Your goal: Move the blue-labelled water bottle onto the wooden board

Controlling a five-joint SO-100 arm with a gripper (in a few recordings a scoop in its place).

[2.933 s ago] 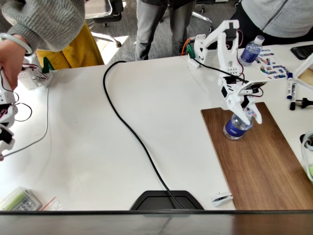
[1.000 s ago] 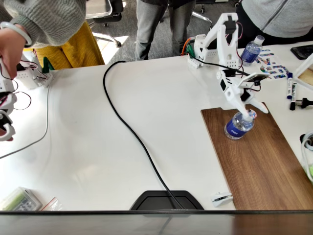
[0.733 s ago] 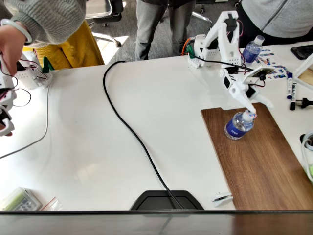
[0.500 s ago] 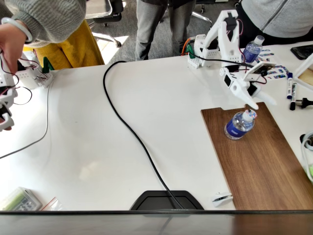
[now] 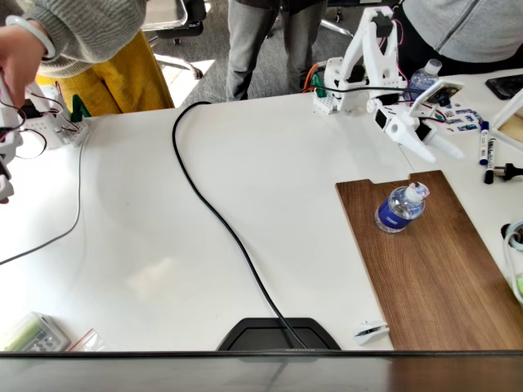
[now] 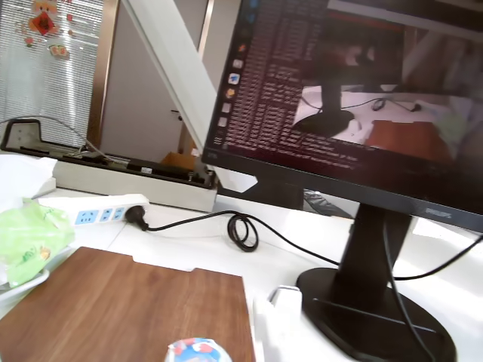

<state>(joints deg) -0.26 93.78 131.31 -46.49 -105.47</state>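
The blue-labelled water bottle is seen upright on the wooden board in the fixed view, near the board's far end and just inside its left edge, with nothing touching it. The gripper is held well clear of the bottle, above the white surface beyond the board's notched edge, and its fingers are spread with nothing between them. A moment ago the fingers were still around the bottle's neck; since then they have been opened and the arm has been lifted and drawn back toward its base, while the bottle has stayed put. The placement is therefore judged to be done (only the retreat of the arm seems left). A second clear bottle is seen behind the arm, and a black cable is laid across the surface.

In the wrist view, the bottle's pale cap with its blue and red marks is caught at the bottom edge, with the board spread around it. A monitor stand and a white power strip are seen beyond. Little of the gripper's white finger is shown here, so its spread cannot be judged from this camera.
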